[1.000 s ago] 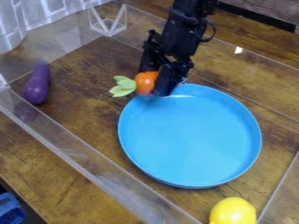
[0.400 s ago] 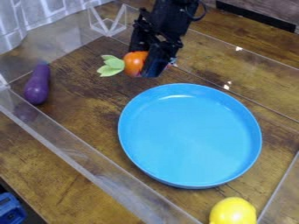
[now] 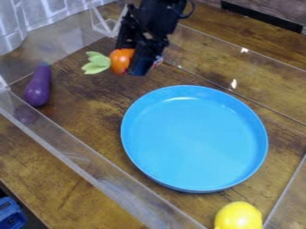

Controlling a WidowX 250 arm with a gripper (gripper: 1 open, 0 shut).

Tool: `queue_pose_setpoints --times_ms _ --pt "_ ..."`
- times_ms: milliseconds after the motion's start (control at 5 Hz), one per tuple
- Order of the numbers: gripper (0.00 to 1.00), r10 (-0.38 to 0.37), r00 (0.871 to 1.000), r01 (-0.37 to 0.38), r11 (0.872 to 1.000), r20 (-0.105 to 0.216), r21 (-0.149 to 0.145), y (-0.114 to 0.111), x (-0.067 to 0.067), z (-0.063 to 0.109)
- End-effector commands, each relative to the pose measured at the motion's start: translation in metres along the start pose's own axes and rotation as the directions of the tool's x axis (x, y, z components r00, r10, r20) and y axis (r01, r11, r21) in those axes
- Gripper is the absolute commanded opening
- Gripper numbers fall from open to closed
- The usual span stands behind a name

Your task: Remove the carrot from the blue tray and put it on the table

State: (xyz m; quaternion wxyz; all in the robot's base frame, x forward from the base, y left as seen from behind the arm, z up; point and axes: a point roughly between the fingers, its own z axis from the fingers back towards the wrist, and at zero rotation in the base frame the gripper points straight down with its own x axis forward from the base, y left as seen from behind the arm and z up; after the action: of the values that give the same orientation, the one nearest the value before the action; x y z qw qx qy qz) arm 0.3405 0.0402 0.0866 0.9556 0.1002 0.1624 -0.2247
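My black gripper (image 3: 129, 61) is shut on the small orange carrot (image 3: 118, 60), whose green leafy top (image 3: 96, 63) sticks out to the left. The carrot hangs in the air above the dark wooden table (image 3: 84, 116), left of and beyond the rim of the big round blue tray (image 3: 195, 136). The tray itself holds nothing. The arm comes down from the top of the picture, and its fingertips partly hide the carrot.
A purple eggplant (image 3: 38, 85) lies on the table at the left, near the clear acrylic wall (image 3: 72, 156). A yellow lemon (image 3: 238, 216) sits at the bottom right corner. A clear plastic stand (image 3: 110, 18) is behind the arm.
The gripper has carried the carrot up and to the left, from over the tray's upper-left rim to a spot clear of the tray above the table.
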Motion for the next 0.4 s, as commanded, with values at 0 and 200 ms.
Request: queue_pose_setpoints --times_ms 0,200 --pt "0.00 0.034 0.997 -0.037 0.999 0.075 0.040 0.017 -0.017 0.018" --pt "0.00 0.032 0.997 -0.035 0.999 0.073 0.041 0.027 -0.021 0.005"
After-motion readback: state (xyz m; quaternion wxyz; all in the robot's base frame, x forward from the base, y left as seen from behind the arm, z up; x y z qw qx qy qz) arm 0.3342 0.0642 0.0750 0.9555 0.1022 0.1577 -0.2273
